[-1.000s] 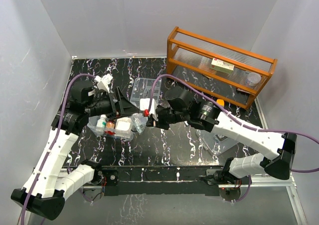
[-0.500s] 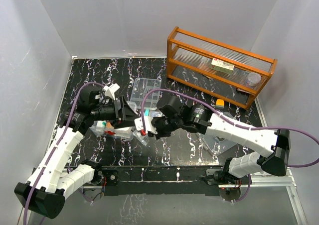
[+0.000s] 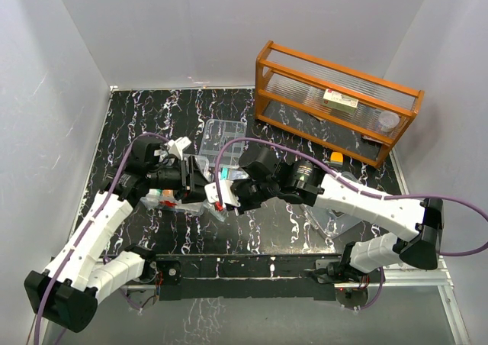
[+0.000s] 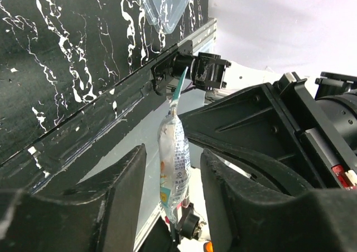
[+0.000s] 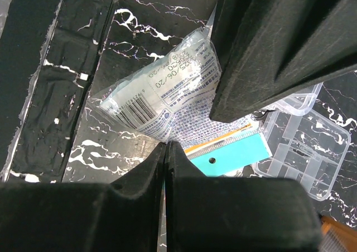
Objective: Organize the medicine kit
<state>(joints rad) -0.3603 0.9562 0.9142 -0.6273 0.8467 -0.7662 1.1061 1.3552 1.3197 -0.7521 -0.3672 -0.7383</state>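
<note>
**Sachet between my grippers, kit in pieces around them**

My right gripper (image 5: pixel 165 145) was pressed fully together on one edge of a thin clear sachet (image 5: pixel 162 104). The sachet was crinkled film printed with a barcode and small text, topped by a flat teal header (image 5: pixel 226 151) with a punched hole. My left gripper (image 4: pixel 173 154) stood apart, with one matte black finger (image 4: pixel 120 196) on each side of the sachet. From that wrist the sachet showed edge-on, with a sliver of gap on both sides, touching neither finger.

The medicine kit (image 3: pixel 171 207) lay open in parts on the black, white-veined table (image 3: pixel 267 230). In the overhead view its clear rounded box (image 3: pixel 158 204) sat at centre left, just below and left of my left gripper and partly under that arm. It held small white, green and red items (image 3: pixel 169 202). The clear divided tray (image 3: pixel 226 133) — shallow hard plastic, a grid of small compartments — lay just above the spot where the two grippers met. The clear lid (image 3: pixel 329 223) lay right of centre, mostly hidden under my right forearm. The orange wooden rack (image 3: pixel 335 101), with ribbed clear panels, stood at upper right, well apart.
</note>
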